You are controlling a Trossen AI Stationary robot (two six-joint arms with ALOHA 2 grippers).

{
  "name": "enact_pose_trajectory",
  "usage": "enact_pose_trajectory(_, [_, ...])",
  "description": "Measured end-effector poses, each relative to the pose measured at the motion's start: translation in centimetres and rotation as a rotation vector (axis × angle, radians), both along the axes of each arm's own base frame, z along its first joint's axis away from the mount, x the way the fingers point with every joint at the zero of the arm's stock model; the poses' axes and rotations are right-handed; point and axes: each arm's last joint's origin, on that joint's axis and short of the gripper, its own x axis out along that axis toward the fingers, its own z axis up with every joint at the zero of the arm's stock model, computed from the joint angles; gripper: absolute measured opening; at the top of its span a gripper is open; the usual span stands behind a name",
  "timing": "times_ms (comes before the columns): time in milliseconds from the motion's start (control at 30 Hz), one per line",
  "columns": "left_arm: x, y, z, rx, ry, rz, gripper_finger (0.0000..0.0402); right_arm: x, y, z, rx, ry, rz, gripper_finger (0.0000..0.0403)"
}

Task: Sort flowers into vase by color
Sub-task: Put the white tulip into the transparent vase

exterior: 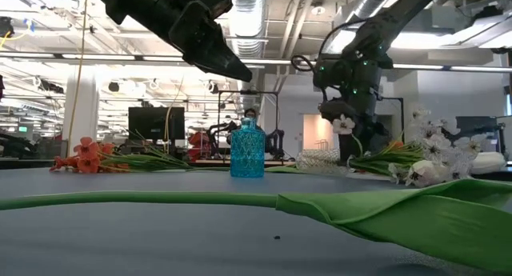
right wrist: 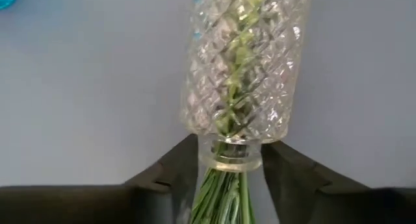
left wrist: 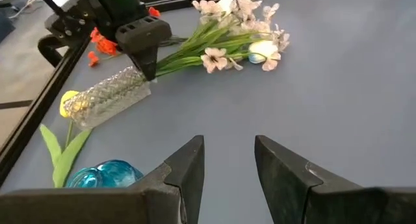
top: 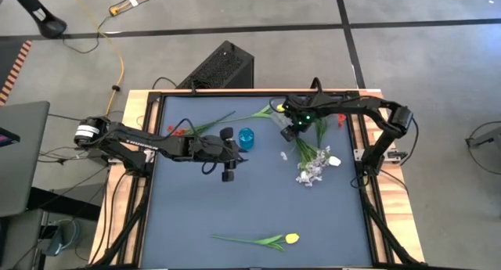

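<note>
At the bench's [top: 188, 215] far edge my right claw [right wrist: 229, 160] is clamped on the clear vase's [right wrist: 244, 62] slippery, fragile glass neck; left claw [left wrist: 227, 160] hovers, fingers apart.

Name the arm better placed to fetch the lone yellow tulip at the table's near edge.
Left, probably. The left gripper hangs open and empty beside the blue vase, free to move to the yellow tulip. The right gripper is shut on the clear vase.
</note>
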Motion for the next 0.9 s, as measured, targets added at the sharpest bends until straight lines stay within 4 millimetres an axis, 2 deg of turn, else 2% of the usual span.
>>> enact_pose_trajectory(167, [-0.01, -0.04, -0.02, -0.014, 0.0, 0.002, 0.0125, 0.0, 0.01, 0.22, -0.001, -0.001, 0.001, 0.0106])
enact_pose_trajectory(233, [-0.04, -0.05, -0.08, -0.023, 0.006, 0.002, 0.0125, 0.06, -0.01, 0.25, -0.005, -0.006, 0.007, 0.0093])
enact_pose_trajectory(333, [-0.11, -0.14, -0.21, -0.038, 0.021, -0.012, 0.0125, 0.19, -0.03, 0.28, -0.015, -0.016, 0.016, 0.0094])
enact_pose_trajectory(467, [-0.14, -0.32, -0.27, -0.04, 0.027, -0.02, 0.0125, 0.19, -0.03, 0.23, -0.021, -0.014, 0.038, 0.013])
enact_pose_trajectory(767, [-0.15, -0.44, -0.27, -0.038, 0.029, -0.025, 0.0125, 0.12, -0.01, 0.01, -0.02, -0.002, 0.039, 0.0259])
enact_pose_trajectory(900, [-0.15, -0.44, -0.27, -0.039, 0.028, -0.024, 0.0125, 0.35, -0.15, -0.17, -0.029, -0.014, 0.044, 0.0286])
